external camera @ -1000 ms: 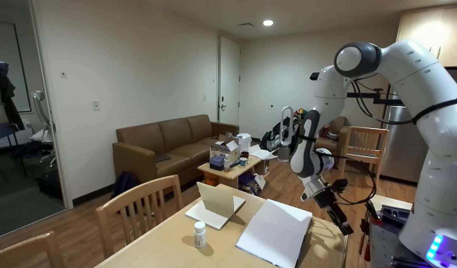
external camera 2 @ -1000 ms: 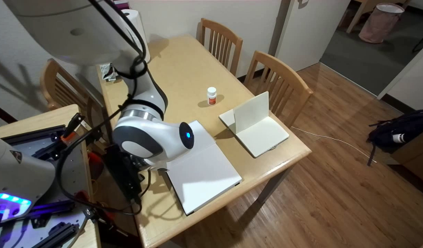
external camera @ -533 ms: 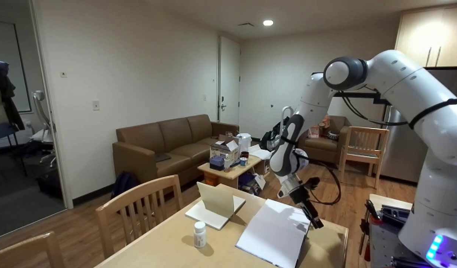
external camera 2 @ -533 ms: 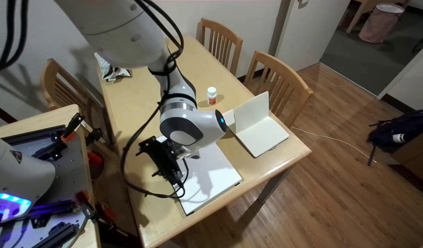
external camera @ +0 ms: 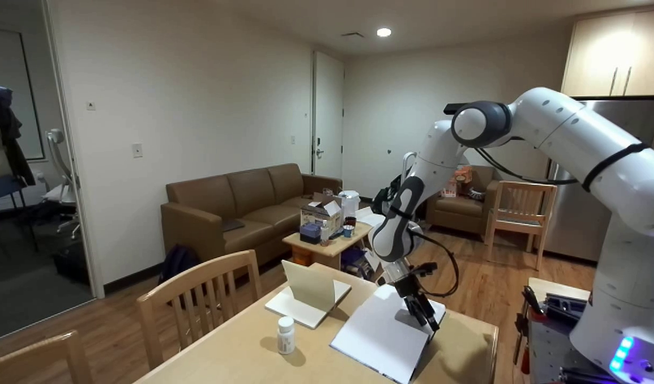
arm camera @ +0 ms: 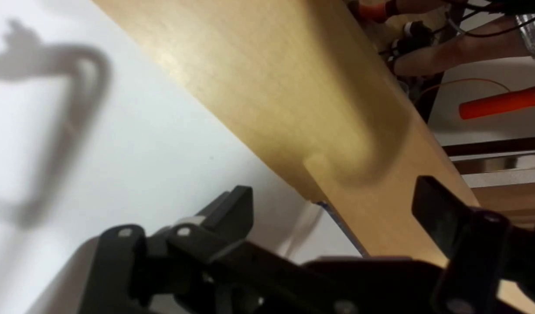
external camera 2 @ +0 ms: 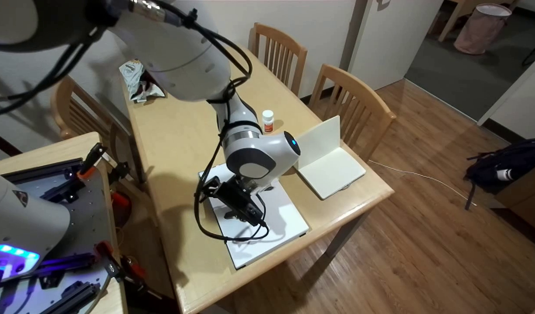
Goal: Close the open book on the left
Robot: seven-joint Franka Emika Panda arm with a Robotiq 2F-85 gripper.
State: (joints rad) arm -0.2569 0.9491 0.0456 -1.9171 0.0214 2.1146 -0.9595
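Observation:
A large open book with blank white pages (external camera: 377,341) lies on the table in both exterior views (external camera 2: 284,220). Its pages and dark blue cover edge also show in the wrist view (arm camera: 154,144). My gripper (external camera: 428,325) is tilted downward at this book's robot-side edge. In the wrist view my gripper (arm camera: 332,209) is open. One finger (arm camera: 236,213) is over the page and the opposite finger (arm camera: 437,213) is past the edge over bare table. I cannot tell whether the fingertips touch. A smaller book (external camera: 311,290) stands open beside it, one part upright (external camera 2: 319,141).
A white pill bottle (external camera: 286,338) stands on the table (external camera: 236,357) near the small book. A foil bag (external camera 2: 138,83) lies at the table's far end. Wooden chairs (external camera 2: 359,96) line one side. Clamps and tools (external camera 2: 86,163) are on the robot's bench.
My gripper has moved from beside the table's edge over to the large book and down to its edge. The large book has shifted slightly. The small book has not moved.

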